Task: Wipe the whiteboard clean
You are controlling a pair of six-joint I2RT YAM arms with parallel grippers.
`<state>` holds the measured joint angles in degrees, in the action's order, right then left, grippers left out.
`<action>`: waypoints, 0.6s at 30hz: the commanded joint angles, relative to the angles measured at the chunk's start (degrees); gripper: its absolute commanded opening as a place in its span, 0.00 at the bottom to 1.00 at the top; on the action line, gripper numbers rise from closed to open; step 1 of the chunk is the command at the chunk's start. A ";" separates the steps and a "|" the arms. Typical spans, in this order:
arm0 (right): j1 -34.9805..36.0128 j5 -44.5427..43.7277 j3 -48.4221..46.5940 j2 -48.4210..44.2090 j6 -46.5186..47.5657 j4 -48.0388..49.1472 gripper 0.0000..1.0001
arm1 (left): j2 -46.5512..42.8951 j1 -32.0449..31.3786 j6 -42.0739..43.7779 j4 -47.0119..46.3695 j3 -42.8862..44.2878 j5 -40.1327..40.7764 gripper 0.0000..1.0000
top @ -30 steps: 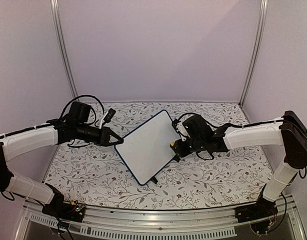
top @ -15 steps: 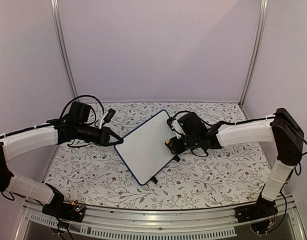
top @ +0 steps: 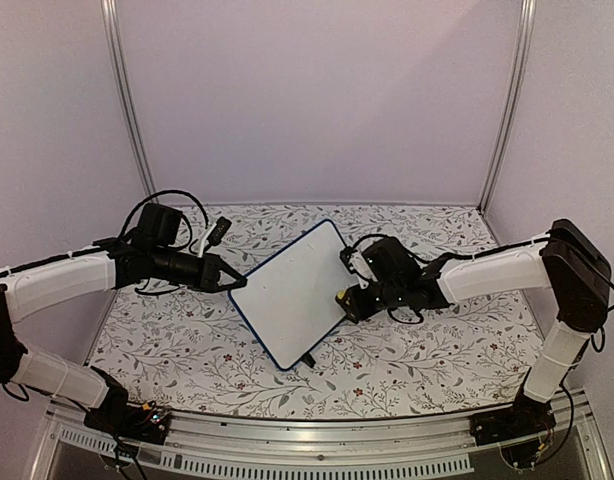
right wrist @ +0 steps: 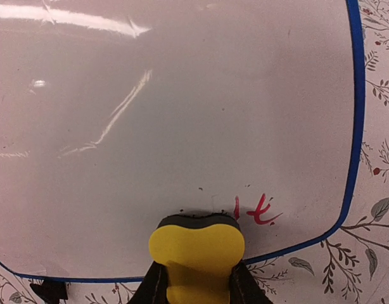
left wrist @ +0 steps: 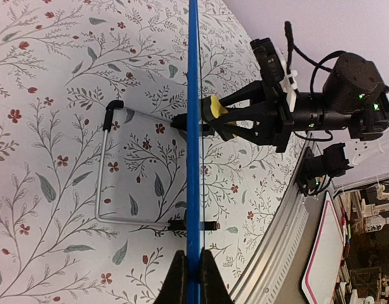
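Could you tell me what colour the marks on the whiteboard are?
Red marks, best in right wrist view.

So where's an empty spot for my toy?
Bare table in front, between the whiteboard and the metal rail, and behind the right arm. Crowded in the middle: left gripper clamps the whiteboard, right gripper holds the yellow eraser against it.

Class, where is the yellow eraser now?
Right wrist view, bottom centre: the yellow eraser, held in the right gripper, sits against the whiteboard just left of the red marks.
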<state>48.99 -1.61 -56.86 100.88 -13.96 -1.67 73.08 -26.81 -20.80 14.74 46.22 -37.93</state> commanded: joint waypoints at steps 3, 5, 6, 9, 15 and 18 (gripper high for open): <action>-0.21 0.99 3.14 -1.21 -0.63 -3.75 0.19 | -0.97 -0.11 1.37 -2.01 0.03 -1.97 0.00; -0.21 1.05 3.05 -2.09 -0.51 -4.02 0.19 | -0.93 -0.17 1.37 -2.15 0.04 -1.97 0.00; -0.21 1.02 2.84 -2.35 -0.47 -4.08 0.19 | -0.92 -0.17 1.37 -2.10 0.04 -1.97 0.00; -0.28 0.42 1.25 -3.25 0.08 -4.47 0.19 | -0.92 -0.15 1.38 -2.09 0.05 -1.96 0.00; -2.65 0.62 -3.86 -2.68 1.75 -5.01 0.19 | -0.92 -0.10 1.42 -2.12 -0.04 -1.88 0.00; -4.12 1.01 -6.42 -1.97 2.32 -5.21 0.19 | -0.93 -0.10 1.37 -2.04 -0.03 -1.83 0.00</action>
<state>47.00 -0.91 -59.13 99.61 -13.10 -6.61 73.08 -26.83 -20.78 14.59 46.22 -38.26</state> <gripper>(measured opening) 0.252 0.025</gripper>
